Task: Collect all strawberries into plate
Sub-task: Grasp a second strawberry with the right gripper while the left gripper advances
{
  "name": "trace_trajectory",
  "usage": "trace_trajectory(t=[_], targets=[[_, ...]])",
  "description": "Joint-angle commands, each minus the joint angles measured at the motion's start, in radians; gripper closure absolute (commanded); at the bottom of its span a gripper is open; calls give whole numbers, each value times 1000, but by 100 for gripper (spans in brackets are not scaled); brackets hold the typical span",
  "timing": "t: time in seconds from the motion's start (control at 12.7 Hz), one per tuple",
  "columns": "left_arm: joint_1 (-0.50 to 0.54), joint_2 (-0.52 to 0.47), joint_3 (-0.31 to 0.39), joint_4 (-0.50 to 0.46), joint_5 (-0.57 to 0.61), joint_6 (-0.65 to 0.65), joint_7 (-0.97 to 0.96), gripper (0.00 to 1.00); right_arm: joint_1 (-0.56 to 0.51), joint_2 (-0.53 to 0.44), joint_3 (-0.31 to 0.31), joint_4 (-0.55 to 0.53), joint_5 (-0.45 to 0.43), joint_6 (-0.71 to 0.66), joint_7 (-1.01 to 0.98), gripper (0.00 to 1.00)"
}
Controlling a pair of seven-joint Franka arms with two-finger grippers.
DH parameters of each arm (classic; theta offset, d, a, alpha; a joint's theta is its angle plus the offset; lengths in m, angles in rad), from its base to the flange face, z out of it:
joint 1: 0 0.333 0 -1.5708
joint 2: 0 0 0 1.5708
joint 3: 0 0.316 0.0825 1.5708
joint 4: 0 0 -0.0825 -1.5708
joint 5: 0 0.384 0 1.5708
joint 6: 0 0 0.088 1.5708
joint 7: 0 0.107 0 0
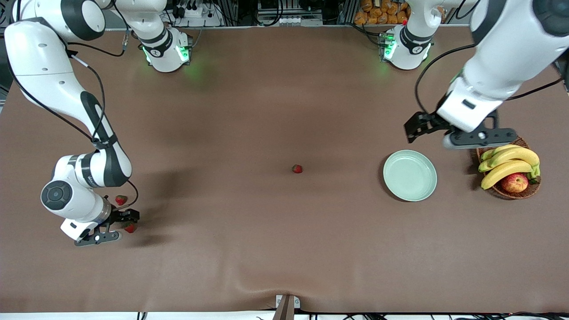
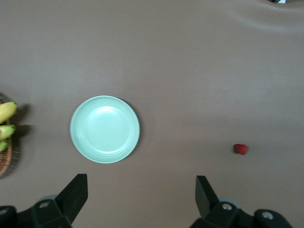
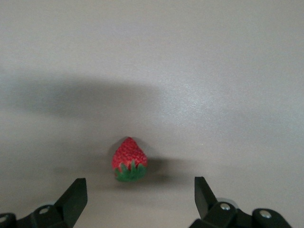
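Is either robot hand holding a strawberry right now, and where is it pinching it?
No, nothing is held. The right gripper is open, low over a strawberry on the table. The left gripper waits open, up beside the plate.

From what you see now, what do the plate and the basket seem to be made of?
The plate: probably plastic or glazed ceramic; its mint-green surface is smooth, with a soft sheen in the left wrist view, so I cannot tell which. The basket: looks like brown woven wicker, matte, with a ribbed rim around the fruit.
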Motion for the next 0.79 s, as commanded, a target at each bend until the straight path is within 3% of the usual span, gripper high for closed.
trace_trajectory(t=[0.0,0.32,0.55,0.63,0.71], targets=[[-35,32,3,9,10,40,-74,0,-10,24,15,34,-15,-4,10,0],[-98,84,4,12,22,68,-224,0,-12,47,15,40,4,28,31,0],[-153,130,3,14,99,100,-335,0,-11,54,15,40,5,48,94,0],[-156,145,3,24,102,111,-362,0,-11,54,15,40,5,48,94,4],[-164,162,3,36,101,113,-385,0,-11,55,15,40,5,48,94,15]])
